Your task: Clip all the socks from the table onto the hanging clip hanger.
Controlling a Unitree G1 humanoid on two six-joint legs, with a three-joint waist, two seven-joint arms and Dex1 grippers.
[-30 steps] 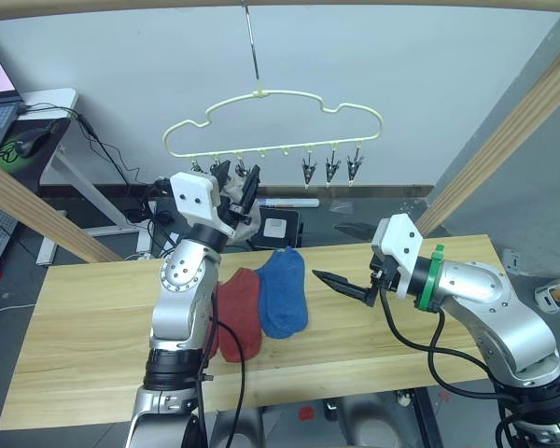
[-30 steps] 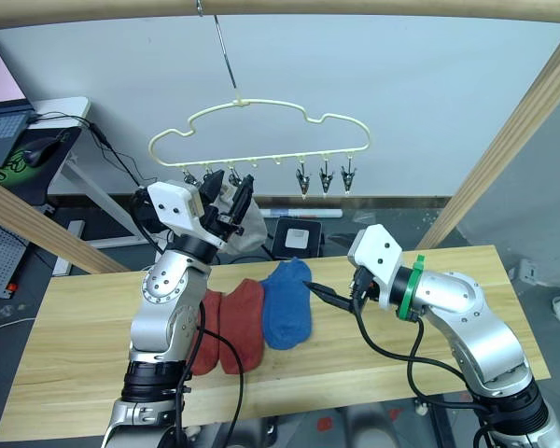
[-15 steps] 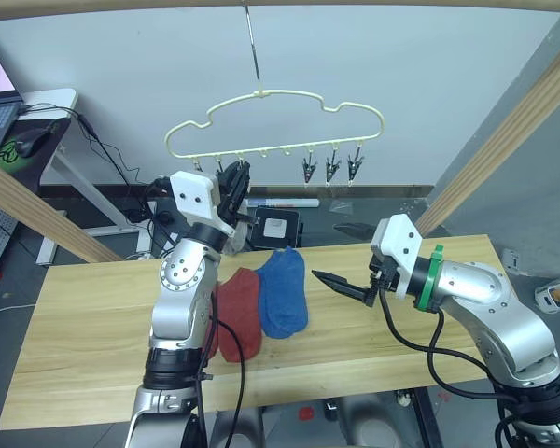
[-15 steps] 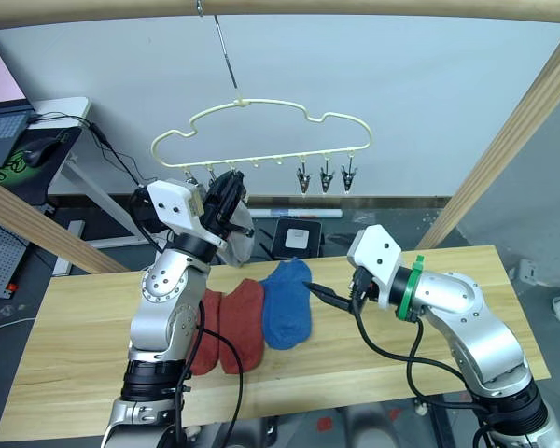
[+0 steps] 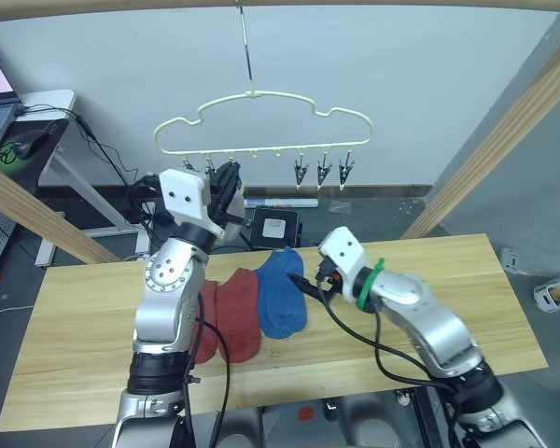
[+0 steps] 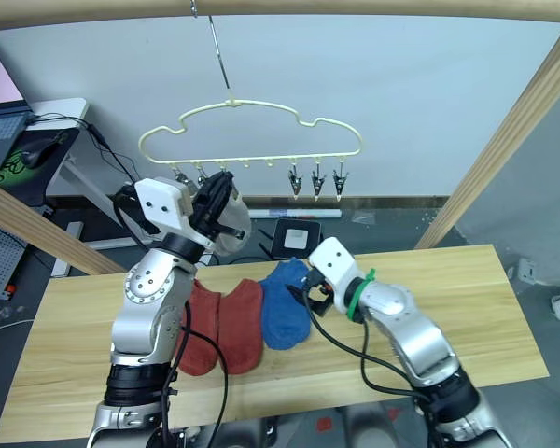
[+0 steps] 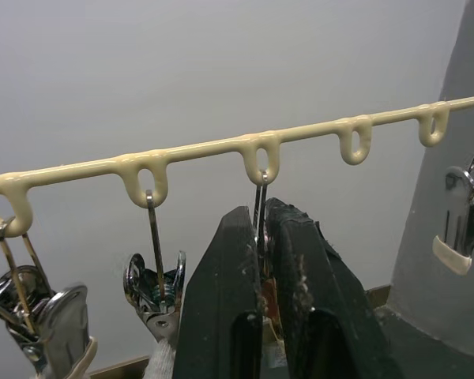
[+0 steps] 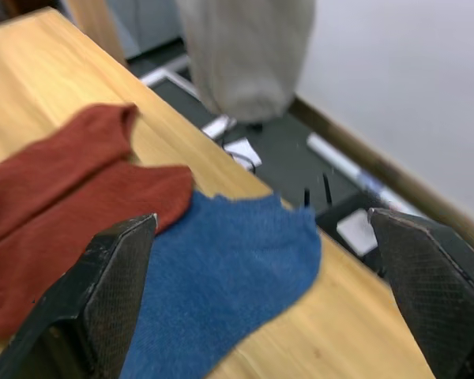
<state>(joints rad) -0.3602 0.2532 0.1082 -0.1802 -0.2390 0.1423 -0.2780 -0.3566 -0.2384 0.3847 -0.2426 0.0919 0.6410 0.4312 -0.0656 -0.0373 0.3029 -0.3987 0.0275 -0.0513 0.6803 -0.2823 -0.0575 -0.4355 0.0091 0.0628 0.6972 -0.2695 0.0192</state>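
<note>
On the table [image 5: 467, 308] we see a blue sock [image 5: 282, 291] beside two rust-red socks [image 5: 235, 313]; a light grey sock [image 6: 231, 229] hangs from the clip hanger [image 5: 261, 126] above. Our left gripper [image 7: 261, 237], raised to the hanger's lower bar, has its fingers pressed together on a metal clip [image 7: 260, 207]. Our right gripper [image 8: 257, 304] hovers over the blue sock's far end, fingers spread wide.
</note>
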